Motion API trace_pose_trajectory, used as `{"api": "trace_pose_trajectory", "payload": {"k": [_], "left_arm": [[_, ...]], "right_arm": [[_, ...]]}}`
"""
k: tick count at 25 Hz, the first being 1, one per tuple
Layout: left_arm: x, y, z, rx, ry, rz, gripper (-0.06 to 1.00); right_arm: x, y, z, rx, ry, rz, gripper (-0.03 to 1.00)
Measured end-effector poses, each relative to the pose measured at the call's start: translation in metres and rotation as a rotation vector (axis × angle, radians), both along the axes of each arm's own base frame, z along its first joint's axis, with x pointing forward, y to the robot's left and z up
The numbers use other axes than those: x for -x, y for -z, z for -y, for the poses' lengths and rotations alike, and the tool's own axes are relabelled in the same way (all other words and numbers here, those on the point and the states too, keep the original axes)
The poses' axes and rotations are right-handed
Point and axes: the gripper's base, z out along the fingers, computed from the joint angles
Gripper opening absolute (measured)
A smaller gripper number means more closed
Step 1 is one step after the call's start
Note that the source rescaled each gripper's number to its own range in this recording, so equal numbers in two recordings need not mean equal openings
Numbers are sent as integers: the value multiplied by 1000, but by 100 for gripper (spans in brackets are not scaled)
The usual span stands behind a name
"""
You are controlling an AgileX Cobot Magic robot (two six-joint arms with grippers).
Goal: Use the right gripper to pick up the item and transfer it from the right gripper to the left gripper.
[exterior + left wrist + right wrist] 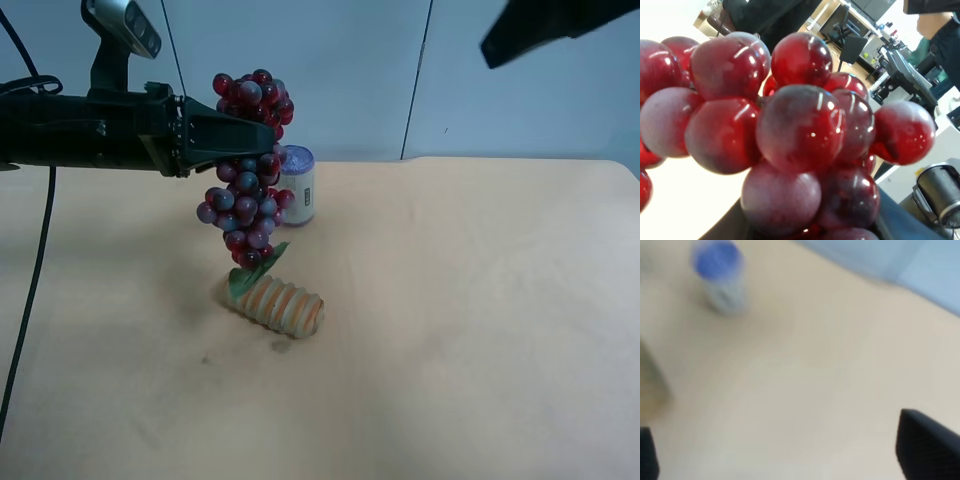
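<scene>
The item, a bunch of dark-red and purplish toy grapes (245, 210) with a green leaf (256, 272), hangs in the air above the table. My left gripper (262, 140), on the black arm at the exterior high view's left, is shut on the bunch near its top. The leaf tip reaches down to the ribbed roll. In the left wrist view the grapes (790, 130) fill the picture and hide the fingers. My right gripper (785, 450) is open with nothing between its fingertips (927, 445), looking down on the table. Its arm (560, 30) is high at the exterior high view's top right, far from the bunch.
A ribbed orange-tan roll (280, 306) lies on the tan table (470, 330) just below the hanging bunch. A purple-topped white can (297, 186) stands behind the bunch, and shows blurred as the can (720, 277) in the right wrist view. A black cable (35, 270) hangs at the left.
</scene>
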Motion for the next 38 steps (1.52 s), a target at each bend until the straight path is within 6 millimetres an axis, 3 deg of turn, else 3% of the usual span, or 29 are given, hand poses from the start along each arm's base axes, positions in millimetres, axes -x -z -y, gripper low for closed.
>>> {"api": "trace_pose_trajectory", "payload": {"k": [4,10,15,19,25,38], "left_arm": [[2,2,0,-24,23,3,1],[3,3,0,-34,32,-6,1],[3,3,0,-32,30,-17,1],[3,3,0,-32,30,-17,1],[3,3,0,-27,25,-39,1],[4,4,0,-35,31,-59,1]], "right_arm": [[39,-1,25,92,121,-3,88],[121,9,55,68,195,101,88],[182,43,72,30,197,160,88],[213,76,74,-44,169,175,89],[225,125,76,-45,160,123,92],[213,132,72,-85,158,217,92]]}}
